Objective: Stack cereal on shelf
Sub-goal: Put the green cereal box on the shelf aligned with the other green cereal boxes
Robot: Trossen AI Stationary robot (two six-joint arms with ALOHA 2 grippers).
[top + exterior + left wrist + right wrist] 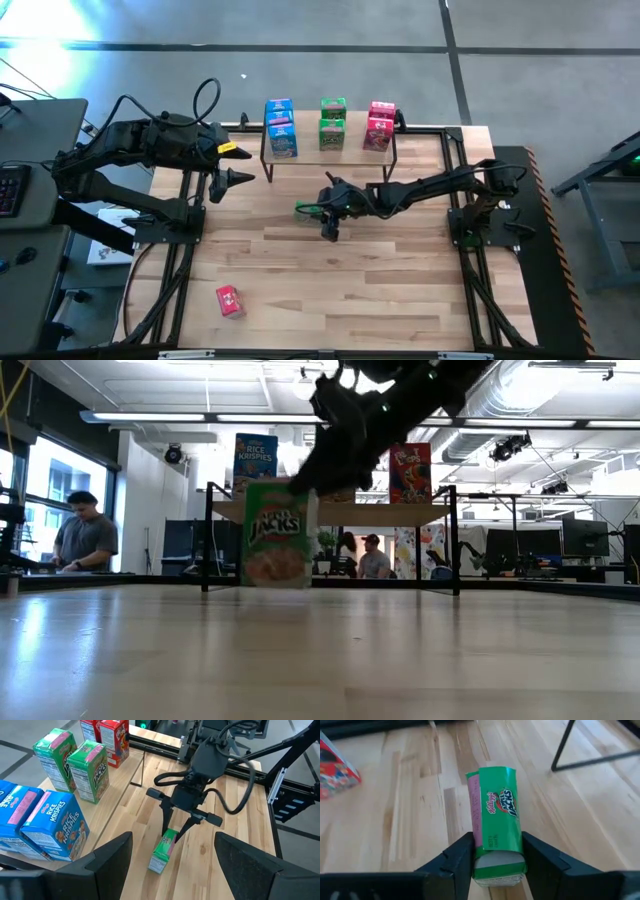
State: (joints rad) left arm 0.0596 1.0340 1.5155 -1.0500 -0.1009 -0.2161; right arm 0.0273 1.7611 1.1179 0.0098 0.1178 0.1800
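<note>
Bare wooden tabletop (320, 660) fills the foreground of the low view and carries everything else, largest first. At its far edge stands the shelf (305, 155), a light wooden top on thin black legs, already holding the stacked cereal: blue boxes (280, 128) at one end, green boxes (332, 124) in the middle, red boxes (379, 126) at the other end — sorted by colour, presumably so each further box joins its own kind. Just in front of the shelf the right gripper (322, 212) reaches in from the right side of the table, and its fingers are closed on the broad faces of a green cereal box (496, 827); gripping across the thin dimension suits the jaw span and leaves the narrow sides free. In the low view the box appears upright, its base at or just above the table. By judgement, the step in hand is the pick-up of this box for the green stack. Waiting at the left near the shelf's blue end, the left gripper (232, 178) stands wide and empty. One red cereal box (229, 300) lies apart near the table's front edge, not yet collected.
</note>
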